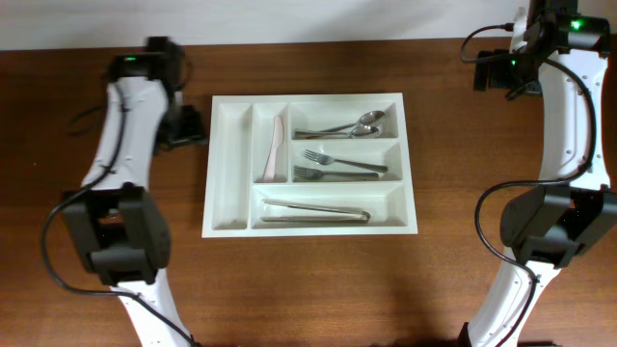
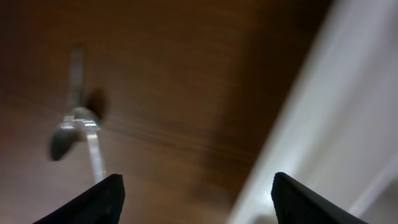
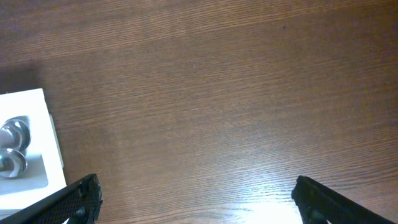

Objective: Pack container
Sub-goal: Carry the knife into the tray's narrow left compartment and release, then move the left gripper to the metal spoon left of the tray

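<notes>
White tray lies flat at the middle of the brown worktop, long side across.
- Leftmost narrow slot: nothing in it.
- Next narrow slot: one pale knife, lengthwise.
- Far crosswise slot: two spoons, bowls to the right.
- Middle crosswise slot: two forks, tines to the left.
- Near, longest slot: metal tongs, lying along it.

Left hand hangs just beside the tray's left rim, near the far corner. Left wrist view is blurred. Its two dark fingers stand well apart with only worktop between them, so the hand is open and holds nothing. The tray wall shows as a white band on the right of that view. A shiny thing lies on the wood to the left, too smeared to name.

Right hand is well apart from the tray, over the far right of the worktop. Its fingers are spread wide over bare wood and grip nothing. A tray corner and the spoon bowls show at the left edge of the right wrist view.
</notes>
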Motion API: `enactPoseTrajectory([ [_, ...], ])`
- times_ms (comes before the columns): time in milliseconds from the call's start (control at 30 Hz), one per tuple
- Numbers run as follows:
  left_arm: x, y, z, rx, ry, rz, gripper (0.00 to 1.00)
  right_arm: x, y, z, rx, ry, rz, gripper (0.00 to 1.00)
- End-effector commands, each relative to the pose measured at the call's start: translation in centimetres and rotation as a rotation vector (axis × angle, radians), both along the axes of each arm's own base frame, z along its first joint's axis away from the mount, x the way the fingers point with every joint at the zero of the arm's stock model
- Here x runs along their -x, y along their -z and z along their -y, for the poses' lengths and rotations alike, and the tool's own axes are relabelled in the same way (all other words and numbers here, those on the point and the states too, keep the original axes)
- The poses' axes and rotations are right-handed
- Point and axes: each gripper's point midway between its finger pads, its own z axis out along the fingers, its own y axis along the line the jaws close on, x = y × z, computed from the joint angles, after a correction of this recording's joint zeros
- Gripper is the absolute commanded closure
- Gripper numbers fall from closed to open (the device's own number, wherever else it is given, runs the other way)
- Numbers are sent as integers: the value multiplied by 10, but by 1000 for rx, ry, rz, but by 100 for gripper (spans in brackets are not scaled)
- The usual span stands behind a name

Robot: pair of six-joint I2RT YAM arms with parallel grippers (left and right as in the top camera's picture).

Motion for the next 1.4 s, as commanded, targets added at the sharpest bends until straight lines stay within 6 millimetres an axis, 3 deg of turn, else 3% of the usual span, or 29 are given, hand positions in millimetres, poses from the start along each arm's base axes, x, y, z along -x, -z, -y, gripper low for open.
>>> enactPoseTrajectory([
  [0, 11, -5, -33, -29, -10, -10, 23, 0, 2, 0, 5, 12, -4, 1],
  [167, 31, 11, -60, -21, -25, -80, 25, 0, 2, 0, 5, 12, -4, 1],
  [533, 74, 54, -98, 22, 14, -209, 26, 0, 2, 0, 5, 12, -4, 1],
  [767, 98, 76, -96, 85, -22, -266, 28, 0, 2, 0, 5, 12, -4, 1],
  [1000, 99, 89, -82, 159, -26, -252, 28, 0, 2, 0, 5, 12, -4, 1],
  [1367, 81, 95, -92, 123, -19, -170, 28, 0, 2, 0, 5, 12, -4, 1],
])
